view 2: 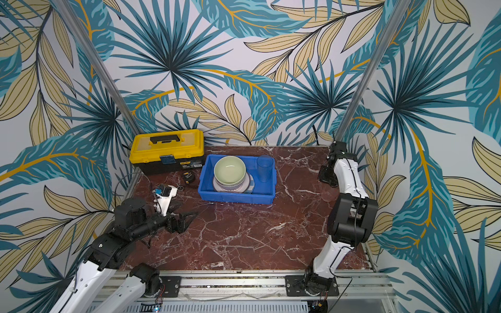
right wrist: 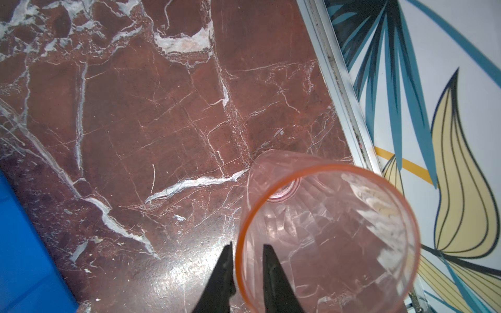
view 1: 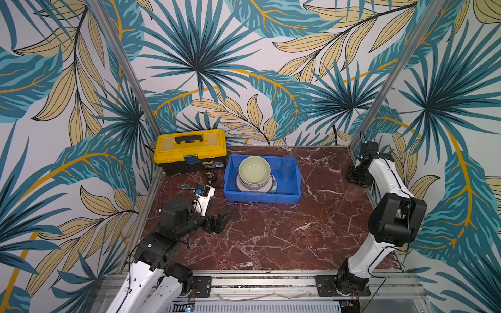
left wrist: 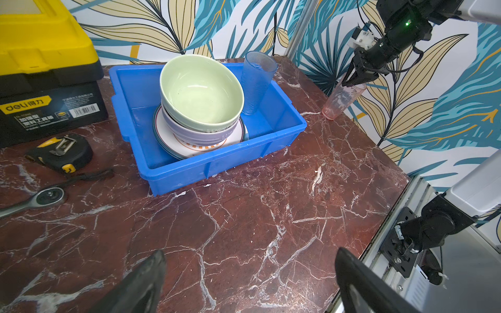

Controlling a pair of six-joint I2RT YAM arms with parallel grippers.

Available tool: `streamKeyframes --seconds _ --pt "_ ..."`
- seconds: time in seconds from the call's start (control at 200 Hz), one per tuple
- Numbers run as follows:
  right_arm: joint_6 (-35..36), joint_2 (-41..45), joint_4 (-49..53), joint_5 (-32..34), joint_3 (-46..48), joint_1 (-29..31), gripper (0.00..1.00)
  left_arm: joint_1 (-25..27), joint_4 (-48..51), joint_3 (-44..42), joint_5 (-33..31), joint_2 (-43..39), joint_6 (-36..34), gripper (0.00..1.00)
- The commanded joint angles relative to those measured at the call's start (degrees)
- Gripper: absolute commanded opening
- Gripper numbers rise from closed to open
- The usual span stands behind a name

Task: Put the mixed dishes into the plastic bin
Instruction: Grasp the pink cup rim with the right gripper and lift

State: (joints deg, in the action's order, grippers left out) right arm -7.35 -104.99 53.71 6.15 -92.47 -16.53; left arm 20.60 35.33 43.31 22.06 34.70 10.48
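The plastic bin point(view 1: 263, 196) point(left wrist: 217, 165) stands at the back middle of the marble table. In it a pale green bowl point(left wrist: 200, 92) sits inside a lavender bowl point(left wrist: 195, 132) on a white plate with orange marks point(left wrist: 198, 147), over a striped plate. A bluish tumbler point(view 1: 288, 168) stands upright in the bin's right end. A pinkish tumbler point(right wrist: 325, 230) point(left wrist: 343, 100) stands on the table by the right wall. My right gripper point(right wrist: 246, 245) point(left wrist: 349, 82) straddles its rim, one finger inside and one outside, narrowly open. My left gripper point(left wrist: 250, 252) point(view 1: 225, 216) hovers wide open and empty over bare table at the left.
A yellow-and-black toolbox point(view 1: 189, 149) stands left of the bin at the back. A tape measure point(left wrist: 62, 153) and a ratchet wrench point(left wrist: 40, 197) lie in front of it. The metal frame rail point(right wrist: 344, 89) and the wall run close beside the pinkish tumbler.
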Motion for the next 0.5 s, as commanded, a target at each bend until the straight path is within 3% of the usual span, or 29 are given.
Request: streamKeyframes --seconds 0.0,0.225,0.496 --pt "-0.47 -1.53 1.13 0.18 -0.61 -0.24 0.17 0.32 -1.23 -0.95 -0.11 -0.60 -0.37 0.97" --pt "-0.21 -1.71 1.39 1.88 -0.44 -0.23 0.13 0.37 -1.23 -0.95 -0.13 -0.60 -0.37 0.98" --pt "-0.88 -1.04 2.17 -0.05 -0.66 -0.09 0.01 0.41 -1.23 -0.95 -0.32 -0.40 -0.33 0.98"
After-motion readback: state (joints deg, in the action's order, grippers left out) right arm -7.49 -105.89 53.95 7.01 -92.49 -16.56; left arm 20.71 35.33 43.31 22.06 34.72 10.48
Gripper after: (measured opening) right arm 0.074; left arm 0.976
